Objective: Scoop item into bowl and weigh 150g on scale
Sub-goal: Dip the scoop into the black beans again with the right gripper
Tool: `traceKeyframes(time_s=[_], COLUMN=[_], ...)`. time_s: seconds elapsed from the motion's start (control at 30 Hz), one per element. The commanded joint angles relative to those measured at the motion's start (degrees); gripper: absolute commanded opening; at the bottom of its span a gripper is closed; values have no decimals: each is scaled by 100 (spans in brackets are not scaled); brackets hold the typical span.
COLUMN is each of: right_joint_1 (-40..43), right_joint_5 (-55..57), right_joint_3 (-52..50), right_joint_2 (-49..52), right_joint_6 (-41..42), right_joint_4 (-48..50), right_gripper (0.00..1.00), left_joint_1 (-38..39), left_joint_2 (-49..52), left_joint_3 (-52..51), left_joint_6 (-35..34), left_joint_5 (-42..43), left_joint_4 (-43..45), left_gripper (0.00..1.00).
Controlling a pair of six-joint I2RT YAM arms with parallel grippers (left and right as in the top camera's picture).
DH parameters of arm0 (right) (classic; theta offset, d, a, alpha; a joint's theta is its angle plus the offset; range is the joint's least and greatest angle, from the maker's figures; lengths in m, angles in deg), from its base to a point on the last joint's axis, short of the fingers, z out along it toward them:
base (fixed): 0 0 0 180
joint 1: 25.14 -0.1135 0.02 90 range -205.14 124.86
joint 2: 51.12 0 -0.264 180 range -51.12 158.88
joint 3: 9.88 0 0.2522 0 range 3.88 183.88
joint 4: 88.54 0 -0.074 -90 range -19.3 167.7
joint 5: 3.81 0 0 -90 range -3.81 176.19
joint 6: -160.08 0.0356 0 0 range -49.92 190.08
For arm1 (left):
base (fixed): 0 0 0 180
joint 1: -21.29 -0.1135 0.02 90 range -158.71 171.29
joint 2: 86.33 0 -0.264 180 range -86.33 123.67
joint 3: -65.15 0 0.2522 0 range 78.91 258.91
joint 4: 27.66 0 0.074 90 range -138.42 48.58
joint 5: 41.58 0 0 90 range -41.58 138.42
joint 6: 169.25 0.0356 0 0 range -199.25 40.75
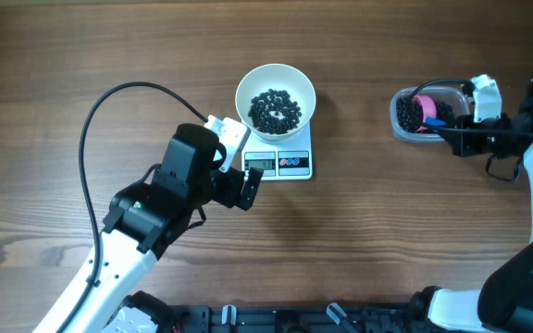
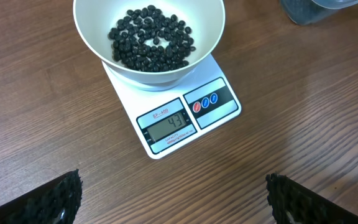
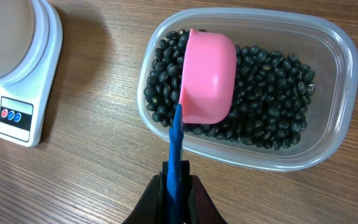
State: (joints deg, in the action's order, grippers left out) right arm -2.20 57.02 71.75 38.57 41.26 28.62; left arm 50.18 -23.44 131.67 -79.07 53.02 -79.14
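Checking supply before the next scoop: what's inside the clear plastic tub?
Black beans fill the tub; the pink scoop sits among them, cup back toward the camera, its blue handle pinched by the right gripper. What lies beneath the cup is hidden.

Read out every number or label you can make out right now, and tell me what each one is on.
"43": on the grey display of the scale.
"SF-400", as best it reads: small print just above the display.
Fine print under the display: too small to read.
Marks on the red and blue buttons: too small to read.
The bowl, tub and pink scoop carry no text.
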Motion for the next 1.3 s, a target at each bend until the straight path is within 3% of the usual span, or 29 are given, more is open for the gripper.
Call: traceKeyframes(time_s=[0.0, 0.5, 1.0, 1.27], right_joint_1=[-20, 262, 481, 490], right_joint_5=[-437, -743, -1099, -1082], right_joint_3=[-46, -50, -50, -50], right_joint_2=[11, 356, 367, 369], right_joint_6=[-96, 964, 1001, 2203], right_joint_4=[0, 164, 107, 48], right_gripper=[4, 4, 4, 4], left_joint_1=[24, 24, 24, 24], left_joint_2=[11, 11, 11, 11], left_joint_3=[-15, -15, -15, -15], left_joint_6=[90, 90, 90, 90], left_joint_5=[90, 90, 90, 90], left_joint_4=[2, 2, 0, 2], left_gripper=[100, 100, 100, 100])
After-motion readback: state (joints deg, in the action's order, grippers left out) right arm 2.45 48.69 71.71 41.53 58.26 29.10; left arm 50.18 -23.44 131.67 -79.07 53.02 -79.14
